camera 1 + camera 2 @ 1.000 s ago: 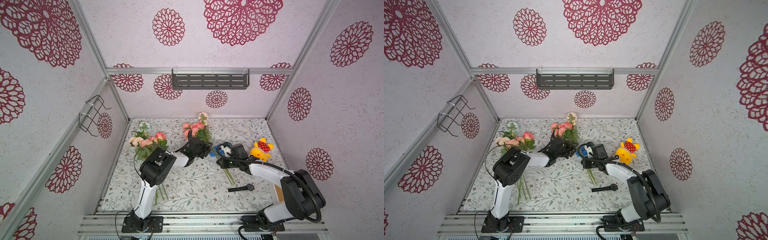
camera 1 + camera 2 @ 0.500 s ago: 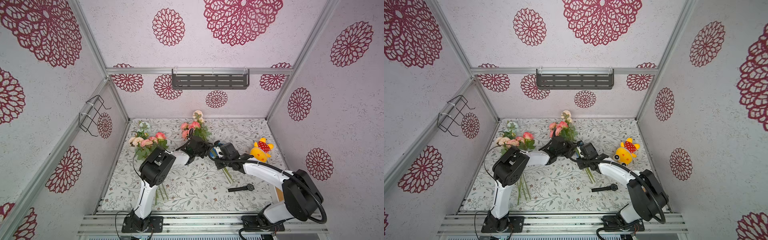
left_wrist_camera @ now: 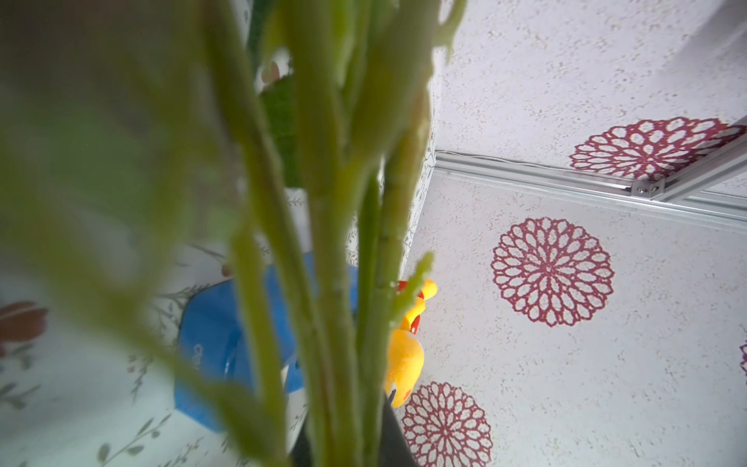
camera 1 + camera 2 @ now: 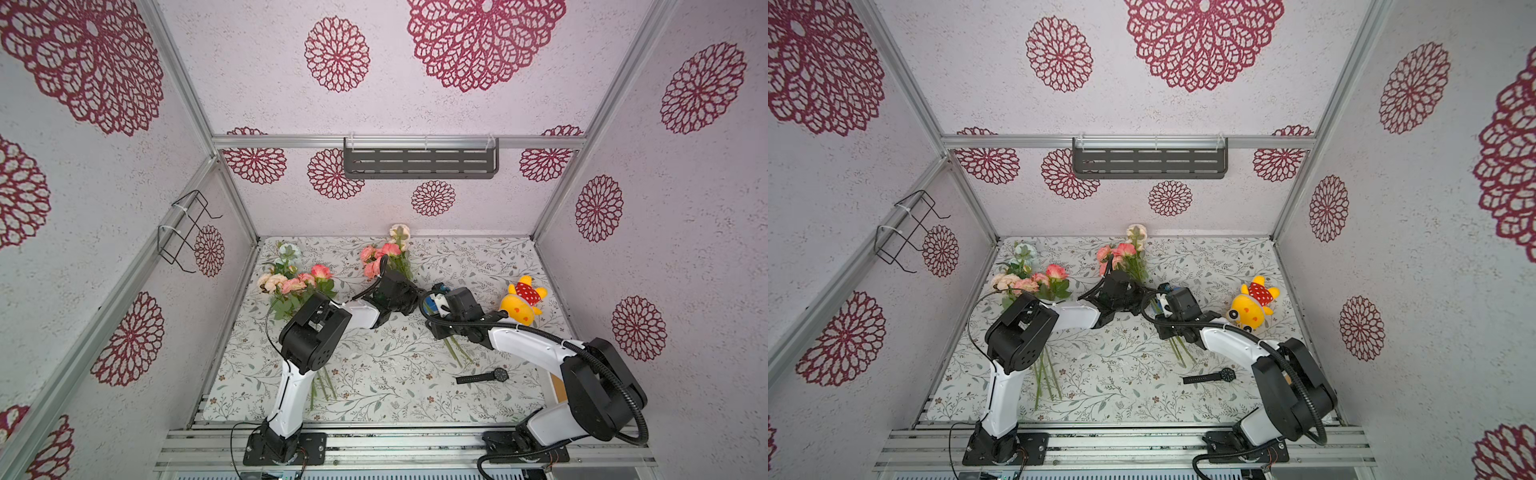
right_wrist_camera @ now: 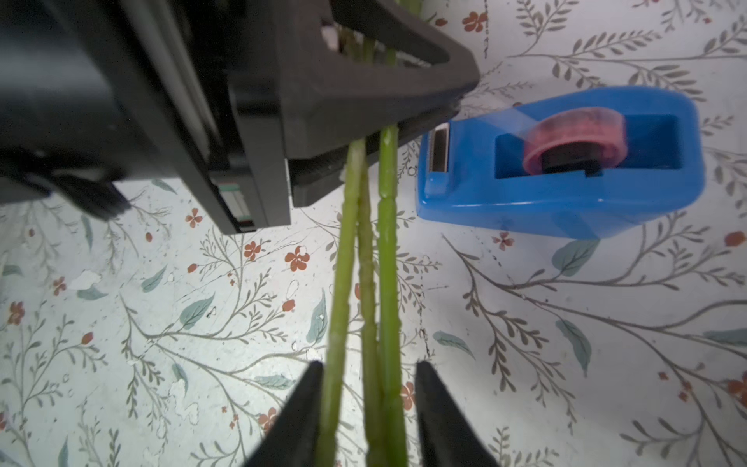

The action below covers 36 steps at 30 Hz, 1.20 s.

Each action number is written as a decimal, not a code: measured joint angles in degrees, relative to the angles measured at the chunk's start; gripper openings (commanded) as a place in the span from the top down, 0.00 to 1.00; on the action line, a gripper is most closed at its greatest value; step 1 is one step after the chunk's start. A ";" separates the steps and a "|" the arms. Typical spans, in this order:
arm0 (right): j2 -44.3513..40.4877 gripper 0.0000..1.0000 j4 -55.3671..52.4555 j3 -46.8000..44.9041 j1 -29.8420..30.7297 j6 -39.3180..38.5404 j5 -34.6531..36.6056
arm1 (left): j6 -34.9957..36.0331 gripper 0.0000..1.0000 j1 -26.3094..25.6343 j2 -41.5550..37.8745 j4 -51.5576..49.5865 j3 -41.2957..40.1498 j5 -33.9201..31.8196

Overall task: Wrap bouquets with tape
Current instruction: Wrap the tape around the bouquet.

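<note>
The table's cloth (image 4: 395, 374) is white, printed with grey-green sprigs and small red flowers. At ten o'clock lies a bouquet of pink, peach and pale blue blooms (image 4: 291, 282); at twelve o'clock, a bouquet of pink and cream roses (image 4: 380, 255), its stems (image 5: 388, 263) bright green. The blue plastic tape dispenser (image 5: 566, 202) holds a reddish-pink tape roll (image 5: 574, 137). At two o'clock the yellow plush toy (image 4: 521, 305) wears red with white dots. At four o'clock, a black wristwatch (image 4: 484, 377). The walls (image 4: 415, 104) are pale lilac with crimson lace rosettes.

Nothing can be read with certainty. The blue tape dispenser (image 3: 218, 323), in the lower left part of the left wrist view, carries some white letters (image 3: 197, 351), but they are blurred and half covered by the green stems (image 3: 327, 242).
</note>
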 measured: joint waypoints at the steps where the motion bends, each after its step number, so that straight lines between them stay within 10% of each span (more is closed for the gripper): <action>1: -0.55 0.37 1.49 -1.33 -1.55 1.16 -2.36 | -0.02 1.00 0.00 0.00 0.02 0.00 0.04; 11: 2.60 0.34 17.99 -7.32 -9.18 15.56 -23.10 | -0.85 1.00 -0.07 0.00 2.54 -0.07 0.55; 18: 7.76 0.84 27.76 -8.68 -10.75 22.05 -30.16 | -0.92 1.00 -0.07 0.11 3.52 -1.05 0.35; 21: 8.04 1.00 27.28 -8.57 -10.88 21.20 -30.12 | -0.83 1.00 -0.07 0.11 3.72 -1.05 0.44; 27: 6.71 1.00 14.29 -3.45 -8.09 11.37 -20.37 | 1.60 0.52 -0.07 -0.17 0.68 -0.68 0.22; 36: 3.78 1.00 4.37 -0.11 -1.88 1.05 -7.58 | 2.36 0.44 -0.04 -0.44 -1.55 -0.09 0.42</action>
